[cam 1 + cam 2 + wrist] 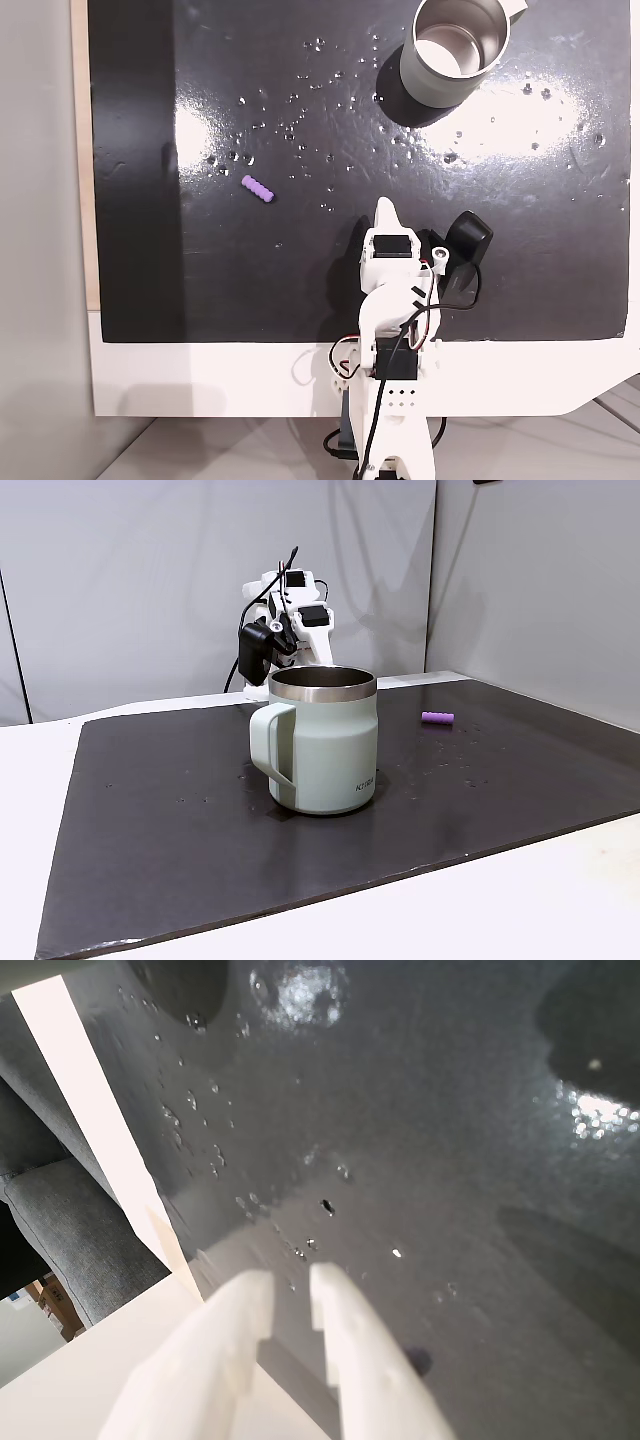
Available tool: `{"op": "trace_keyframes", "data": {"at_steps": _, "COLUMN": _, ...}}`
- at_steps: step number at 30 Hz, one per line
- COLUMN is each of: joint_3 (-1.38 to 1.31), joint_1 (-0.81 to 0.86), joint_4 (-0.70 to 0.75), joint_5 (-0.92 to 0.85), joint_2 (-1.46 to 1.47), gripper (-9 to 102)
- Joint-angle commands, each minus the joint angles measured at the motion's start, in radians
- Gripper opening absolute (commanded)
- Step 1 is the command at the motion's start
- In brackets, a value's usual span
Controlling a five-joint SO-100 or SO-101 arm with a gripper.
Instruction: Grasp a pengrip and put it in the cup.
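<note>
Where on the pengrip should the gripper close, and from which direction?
Grip the pengrip across its middle, coming straight down from above. It lies flat and alone on the dark mat, its long axis slanting in the fixed view from above, so the gripper likely needs turning to straddle the narrow ribbed sides.

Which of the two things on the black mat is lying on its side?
The small purple pengrip lies flat on the mat; the cup stands upright, mouth open upward.
</note>
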State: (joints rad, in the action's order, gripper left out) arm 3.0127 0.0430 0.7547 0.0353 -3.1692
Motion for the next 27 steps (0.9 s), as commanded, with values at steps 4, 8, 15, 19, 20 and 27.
{"op": "trace_keyframes", "data": {"at_steps": 4, "joint_3": -0.006, "joint_1": -0.054, "joint_4": -0.012, "joint_5": -0.084, "joint_2": -0.009, "gripper": 0}}
{"op": "trace_keyframes", "data": {"at_steps": 8, "joint_3": -0.006, "joint_1": -0.058, "joint_4": -0.012, "joint_5": -0.089, "joint_2": -0.009, "gripper": 0}}
{"op": "trace_keyframes", "data": {"at_steps": 15, "joint_3": -0.120, "joint_1": -0.083, "joint_4": 0.018, "joint_5": -0.066, "joint_2": -0.009, "gripper": 0}}
{"op": "trace_keyframes", "data": {"at_steps": 19, "joint_3": -0.337, "joint_1": -0.152, "joint_4": 0.130, "joint_5": -0.058, "joint_2": 0.034, "gripper": 0}}
{"op": "trace_keyframes", "data": {"at_steps": 20, "joint_3": -0.410, "joint_1": -0.163, "joint_4": 0.160, "joint_5": -0.046, "joint_2": 0.072, "gripper": 0}}
{"op": "trace_keyframes", "data": {"at_steps": 27, "joint_3": -0.871, "joint_1": -0.221, "joint_4": 0.356, "joint_5": 0.048, "joint_2": 0.394, "gripper": 0}}
